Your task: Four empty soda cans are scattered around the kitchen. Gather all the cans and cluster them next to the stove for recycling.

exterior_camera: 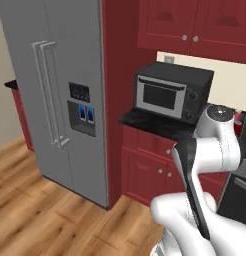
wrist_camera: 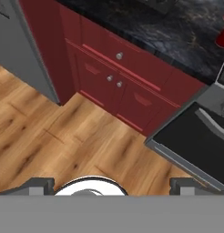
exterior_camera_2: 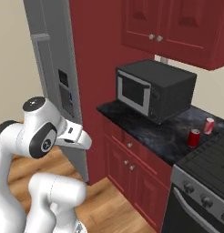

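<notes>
Two soda cans stand on the black marbled counter just left of the stove [exterior_camera_2: 202, 179]: a red one [exterior_camera_2: 194, 137] nearer the front and another [exterior_camera_2: 209, 125] behind it. In the left base view a red can [exterior_camera: 238, 120] peeks out behind my arm. The hand view catches a red can [wrist_camera: 222, 35] at its top right edge, above the stove's steel front [wrist_camera: 191, 136]. My gripper [wrist_camera: 113, 185] is open, with its fingertips [wrist_camera: 39, 184] far apart and nothing between them. It hangs over the wooden floor in front of the cabinets, well short of the cans.
A black microwave [exterior_camera_2: 155, 88] sits on the counter left of the cans. A tall grey fridge [exterior_camera: 60, 100] stands further left beside a dark red panel. Red cabinet doors [wrist_camera: 111, 79] run under the counter. Wooden floor [wrist_camera: 63, 141] lies open in front.
</notes>
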Controlling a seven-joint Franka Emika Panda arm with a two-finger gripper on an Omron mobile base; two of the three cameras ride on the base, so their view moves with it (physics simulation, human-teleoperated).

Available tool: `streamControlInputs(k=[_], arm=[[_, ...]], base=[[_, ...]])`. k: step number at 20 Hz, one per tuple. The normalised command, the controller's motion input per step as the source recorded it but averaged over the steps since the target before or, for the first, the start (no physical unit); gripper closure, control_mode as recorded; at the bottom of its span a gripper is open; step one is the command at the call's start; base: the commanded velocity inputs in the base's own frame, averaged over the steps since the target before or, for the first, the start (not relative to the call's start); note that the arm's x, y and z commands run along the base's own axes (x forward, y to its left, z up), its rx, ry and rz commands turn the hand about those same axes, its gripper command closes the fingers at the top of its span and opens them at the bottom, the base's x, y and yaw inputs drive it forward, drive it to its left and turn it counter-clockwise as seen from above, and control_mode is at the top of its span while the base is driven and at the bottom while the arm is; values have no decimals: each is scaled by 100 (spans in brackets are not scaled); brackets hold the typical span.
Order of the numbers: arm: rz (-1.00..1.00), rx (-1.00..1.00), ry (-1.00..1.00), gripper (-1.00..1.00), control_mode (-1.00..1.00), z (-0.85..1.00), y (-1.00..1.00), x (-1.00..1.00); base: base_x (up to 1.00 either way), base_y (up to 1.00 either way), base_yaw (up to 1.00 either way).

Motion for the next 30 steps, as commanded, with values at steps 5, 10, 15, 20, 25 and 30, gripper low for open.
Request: streamControlInputs(k=[5,10,15,20,25,30], arm=[[0,0,0,-100,100,0,0,0],[0,0,0,-100,100,0,0,0],[0,0,0,-100,100,0,0,0],[0,0,0,-100,100,0,0,0],[0,0,0,-100,100,0,0,0],[0,0,0,-100,100,0,0,0]], base=[[0,-35,33],[0,-37,33],[0,-39,33],[0,-35,33],[0,-31,33],[-7,-24,34]])
